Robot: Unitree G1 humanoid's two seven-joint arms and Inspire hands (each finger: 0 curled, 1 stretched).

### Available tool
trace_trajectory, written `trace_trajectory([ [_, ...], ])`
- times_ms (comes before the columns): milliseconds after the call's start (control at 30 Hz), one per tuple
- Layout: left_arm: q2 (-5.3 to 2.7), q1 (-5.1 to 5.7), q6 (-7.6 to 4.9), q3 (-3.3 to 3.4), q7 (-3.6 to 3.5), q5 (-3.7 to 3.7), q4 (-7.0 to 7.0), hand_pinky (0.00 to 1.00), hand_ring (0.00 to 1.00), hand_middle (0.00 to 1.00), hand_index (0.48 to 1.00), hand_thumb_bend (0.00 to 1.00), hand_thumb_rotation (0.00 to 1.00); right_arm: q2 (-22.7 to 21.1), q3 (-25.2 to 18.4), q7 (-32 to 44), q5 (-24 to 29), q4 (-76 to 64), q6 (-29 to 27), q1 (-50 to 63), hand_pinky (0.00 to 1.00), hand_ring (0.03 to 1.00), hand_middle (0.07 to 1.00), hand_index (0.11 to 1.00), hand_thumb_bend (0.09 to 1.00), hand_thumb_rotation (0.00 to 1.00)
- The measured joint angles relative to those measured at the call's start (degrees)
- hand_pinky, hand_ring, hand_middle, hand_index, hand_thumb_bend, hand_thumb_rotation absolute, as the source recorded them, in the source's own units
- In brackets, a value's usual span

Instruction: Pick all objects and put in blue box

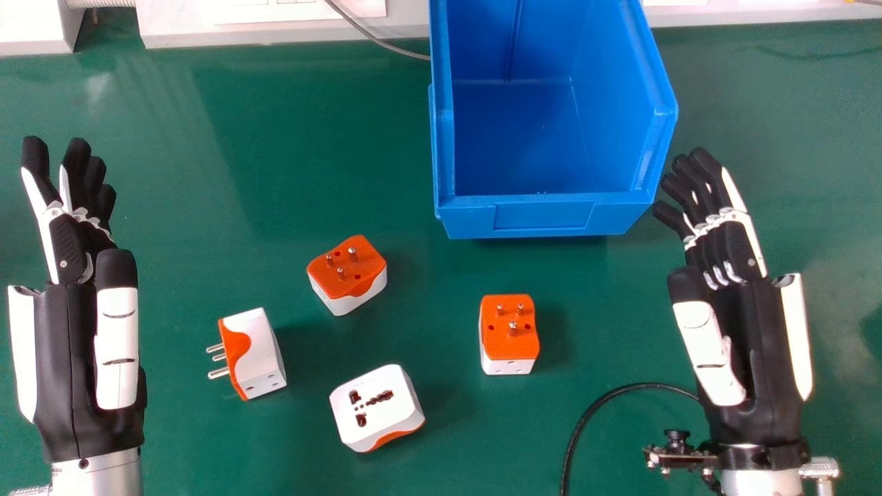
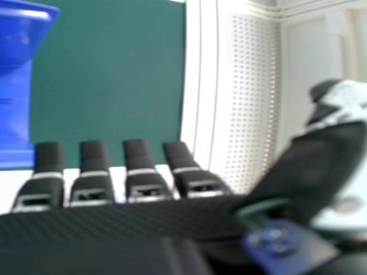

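Orange-and-white plug adapters, four, all lying outside the blue box on the green counter. Farthest from the counter's far edge: the socket-up adapter, white face upward, orange base. Toward the left hand from it, the side-lying adapter, pins pointing at that hand. Closer to the far edge, the tilted-round adapter, orange face and pins up. Across toward the right hand, the squared-up adapter, likewise pins up, in front of the box. Adapters apart from one another.

Box upright toward the far edge, lower front wall facing the robot. A grey cable runs from the far edge to its left side.

Left hand: over the counter's left part, fingers extended, grasp free. Right hand: fingertips near the box's right side, fingers extended, lightly bent, grasp free; the right hand view agrees, fingers outstretched. Black cable curves beside the right wrist.
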Motion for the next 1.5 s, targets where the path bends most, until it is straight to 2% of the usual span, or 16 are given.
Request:
trace_trajectory([
  [633,0.00,0.28,0.10,-0.03,0.18,0.05,-1.14,1.00,1.00,1.00,1.000,0.60,0.92,0.1,0.0,-0.1,1.1,0.2,-0.1,0.0,0.84,0.892,0.901,0.902,0.278,0.76],
  [800,0.00,0.24,0.10,-0.03,0.14,0.03,-0.77,1.00,1.00,1.00,1.000,0.60,0.92,-0.1,-1.3,-1.5,-4.0,1.8,-2.2,-0.3,0.84,0.891,0.902,0.905,0.303,0.75],
  [833,0.00,0.24,0.10,-0.03,0.11,0.02,-0.70,1.00,1.00,1.00,1.000,0.60,0.92,-0.4,-1.7,-1.8,-5.9,2.2,-2.6,-0.4,0.84,0.893,0.911,0.912,0.367,0.73],
  [867,0.02,0.24,0.10,-0.03,0.10,-0.01,-0.66,1.00,1.00,1.00,1.000,0.60,0.92,-0.8,-1.9,-2.1,-7.6,2.3,-2.8,-0.4,0.84,0.893,0.911,0.912,0.367,0.73],
  [900,0.03,0.23,0.10,-0.03,0.07,-0.01,-0.63,1.00,1.00,1.00,1.000,0.60,0.92,-1.3,-2.0,-2.3,-9.4,2.5,-3.0,-0.4,0.83,0.899,0.922,0.921,0.441,0.70],
  [933,0.05,0.23,0.10,-0.03,0.07,-0.01,-0.64,1.00,1.00,1.00,1.000,0.60,0.92,-1.8,-2.1,-2.4,-10.8,2.7,-3.3,-0.5,0.83,0.899,0.922,0.921,0.441,0.70],
  [967,0.06,0.23,0.10,-0.02,0.10,-0.01,-0.64,1.00,1.00,1.00,1.000,0.60,0.92,-2.3,-2.2,-2.8,-12.2,2.7,-3.8,-0.6,0.82,0.906,0.931,0.928,0.510,0.67],
  [1000,0.06,0.23,0.10,-0.02,0.10,0.01,-0.64,1.00,1.00,1.00,1.000,0.60,0.92,-2.5,-2.2,-3.2,-13.0,2.7,-4.2,-0.7,0.82,0.906,0.931,0.928,0.510,0.67],
  [1033,0.06,0.22,0.10,-0.02,0.10,0.02,-0.62,1.00,1.00,1.00,1.000,0.59,0.92,-2.6,-2.3,-3.7,-13.9,2.7,-4.5,-0.8,0.82,0.906,0.933,0.932,0.571,0.64],
  [1067,0.06,0.18,0.08,-0.02,0.10,0.02,-0.60,1.00,1.00,1.00,1.000,0.59,0.92,-2.6,-2.3,-4.3,-14.4,2.7,-4.9,-0.9,0.82,0.906,0.933,0.932,0.571,0.64],
  [1133,0.07,0.13,0.07,0.00,0.10,0.03,-0.53,1.00,1.00,1.00,1.000,0.59,0.92,-2.4,-2.2,-5.5,-16.1,2.7,-5.1,-0.9,0.80,0.899,0.930,0.933,0.668,0.59],
  [1167,0.07,0.13,0.07,0.00,0.10,0.04,-0.53,1.00,1.00,1.00,1.000,0.59,0.92,-2.4,-2.0,-5.7,-16.9,2.7,-5.1,-0.9,0.80,0.899,0.930,0.933,0.668,0.59],
  [1267,0.07,0.10,0.07,-0.01,0.10,0.04,-0.51,1.00,1.00,1.00,1.000,0.58,0.92,-2.3,-1.1,-6.7,-19.1,2.7,-5.1,-0.8,0.78,0.892,0.925,0.934,0.769,0.52],
  [1433,0.06,0.04,0.07,-0.03,0.11,0.06,-0.44,1.00,1.00,1.00,1.000,0.58,0.93,-1.5,-0.5,-9.8,-23.7,2.6,-4.8,-0.8,0.77,0.895,0.932,0.938,0.842,0.51],
  [1500,0.06,0.04,0.07,-0.03,0.22,0.10,-0.47,1.00,1.00,1.00,1.000,0.58,0.93,-1.5,-0.7,-12.2,-27.2,2.2,-4.4,-1.0,0.77,0.897,0.935,0.941,0.861,0.51],
])
